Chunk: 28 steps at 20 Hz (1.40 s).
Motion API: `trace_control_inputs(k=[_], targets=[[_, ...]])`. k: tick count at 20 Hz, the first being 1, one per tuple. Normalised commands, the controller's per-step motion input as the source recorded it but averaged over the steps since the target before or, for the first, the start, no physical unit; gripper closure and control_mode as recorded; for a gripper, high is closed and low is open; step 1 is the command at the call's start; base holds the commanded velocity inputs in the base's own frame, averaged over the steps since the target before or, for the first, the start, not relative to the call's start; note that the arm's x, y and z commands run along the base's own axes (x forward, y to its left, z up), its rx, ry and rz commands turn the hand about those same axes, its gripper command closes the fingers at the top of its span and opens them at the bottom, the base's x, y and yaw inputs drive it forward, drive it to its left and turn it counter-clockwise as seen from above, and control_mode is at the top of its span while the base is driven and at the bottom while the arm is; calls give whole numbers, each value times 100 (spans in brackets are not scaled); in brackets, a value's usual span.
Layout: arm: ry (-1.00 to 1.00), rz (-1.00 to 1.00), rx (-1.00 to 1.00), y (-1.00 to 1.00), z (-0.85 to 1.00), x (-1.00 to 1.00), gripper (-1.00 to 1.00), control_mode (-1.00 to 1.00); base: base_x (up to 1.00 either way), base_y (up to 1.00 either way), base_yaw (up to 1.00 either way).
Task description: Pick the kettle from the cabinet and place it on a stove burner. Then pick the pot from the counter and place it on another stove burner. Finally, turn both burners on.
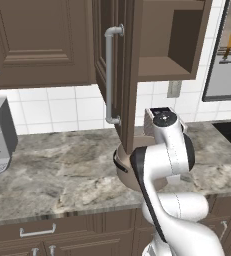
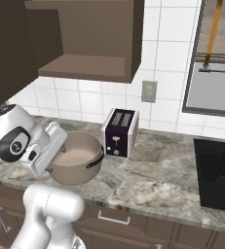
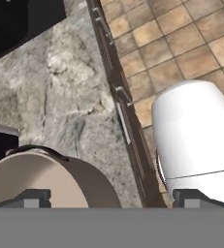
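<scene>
From the left base view, the pot is a tan curve with a dark side handle, mostly hidden behind the open cabinet door and the arm, on the marble tabletop. The right base view shows its round beige bowl with a black side handle, just beside a dark toaster; the stove lies well apart. In the hand view, the tool stands wide, empty, over the pot's edge. No writing is legible.
</scene>
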Motion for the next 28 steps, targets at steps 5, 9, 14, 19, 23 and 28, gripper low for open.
trace_control_inputs(k=[5, 9, 14, 19, 23, 28], targets=[[0, 0, 0, 14, -15, 25, -100, -100, 0, 0, 0], [0, 0, 0, 12, -16, 22, -100, -100, 0, 0, 0], [0, 0, 1, 8, -21, 15, -100, -100, 0, 0, 0], [0, 0, 2, 5, -23, 12, -100, -100, 0, 0, 0], [0, 0, 2, 5, -23, 15, -100, -100, 0, 0, 0], [0, 0, 2, 6, -22, 16, -100, -100, 0, 0, 0]])
